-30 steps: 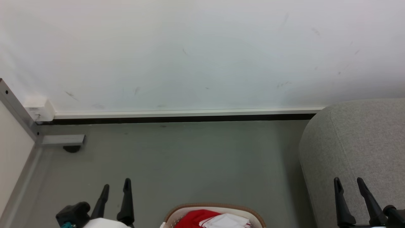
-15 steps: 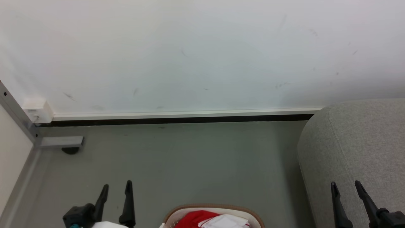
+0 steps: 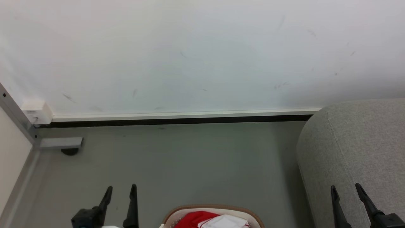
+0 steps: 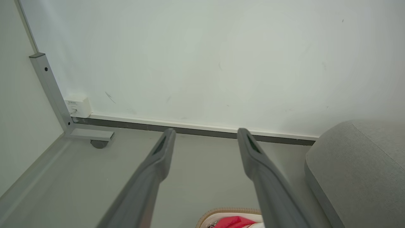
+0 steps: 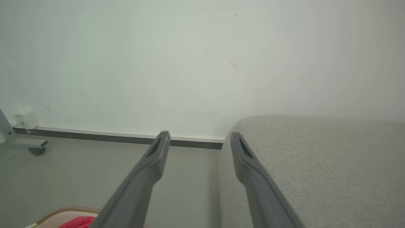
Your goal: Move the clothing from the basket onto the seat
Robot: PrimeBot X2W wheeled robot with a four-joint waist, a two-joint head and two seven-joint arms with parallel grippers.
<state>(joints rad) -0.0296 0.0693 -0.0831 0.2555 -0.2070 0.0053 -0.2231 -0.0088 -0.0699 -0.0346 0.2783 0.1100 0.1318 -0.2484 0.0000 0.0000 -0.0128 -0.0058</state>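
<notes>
The white basket (image 3: 177, 212) with a tan-brown rim peeks in at the bottom middle of the head view, holding red clothing (image 3: 193, 219) and a white garment (image 3: 226, 221). Its rim (image 4: 232, 211) and the red cloth (image 4: 235, 222) also show low in the left wrist view, and at the lower left of the right wrist view as basket (image 5: 68, 211) and cloth (image 5: 77, 221). The light grey seat (image 3: 357, 148) stands at the right. My left gripper (image 3: 121, 190) hangs open over the floor left of the basket. Over the seat's edge, my right gripper (image 3: 345, 189) is open and empty.
A white wall with a dark skirting strip (image 3: 177, 120) runs across the back. A grey metal frame leg (image 3: 60, 143) with a caster and a white wall box (image 3: 36, 111) sit at the far left. Grey floor (image 3: 190, 164) lies between wall and basket.
The left gripper has shifted a little to the right and lower in the head view. The right gripper has dropped slightly. Both stay open.
</notes>
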